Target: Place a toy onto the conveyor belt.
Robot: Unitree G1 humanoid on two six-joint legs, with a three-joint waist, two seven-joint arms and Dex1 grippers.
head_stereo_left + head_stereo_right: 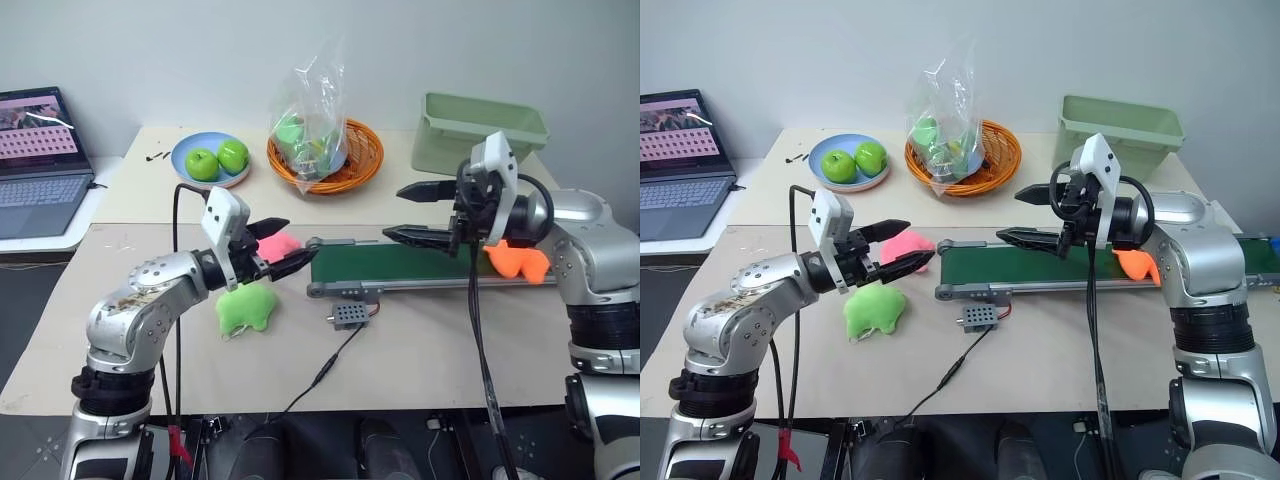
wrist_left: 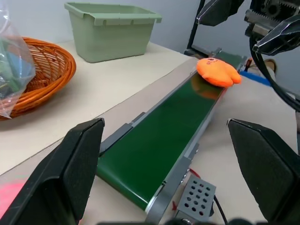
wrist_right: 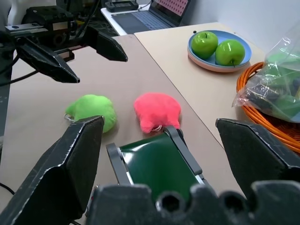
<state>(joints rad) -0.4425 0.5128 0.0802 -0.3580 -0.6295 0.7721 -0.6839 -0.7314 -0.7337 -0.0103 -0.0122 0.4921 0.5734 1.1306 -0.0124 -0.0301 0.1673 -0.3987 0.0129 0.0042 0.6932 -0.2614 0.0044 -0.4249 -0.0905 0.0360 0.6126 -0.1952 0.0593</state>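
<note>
The orange toy (image 2: 218,71) lies on the dark green conveyor belt (image 1: 390,265), near its right end. My right gripper (image 1: 393,212) hovers open and empty above the belt's middle, pointing left, and partly hides the toy (image 1: 515,260) in the head views. My left gripper (image 1: 292,243) is open and empty too. It is held level just off the belt's left end, pointing right, above a pink plush (image 3: 157,110) and a lime-green plush (image 1: 245,308) on the table.
A pale green bin (image 1: 480,130) stands at the back right. An orange basket (image 1: 350,165) holding a plastic bag, a blue plate (image 1: 190,150) with two green apples and a laptop (image 1: 40,160) line the back. A small grey box (image 1: 348,315) with a cable lies in front of the belt.
</note>
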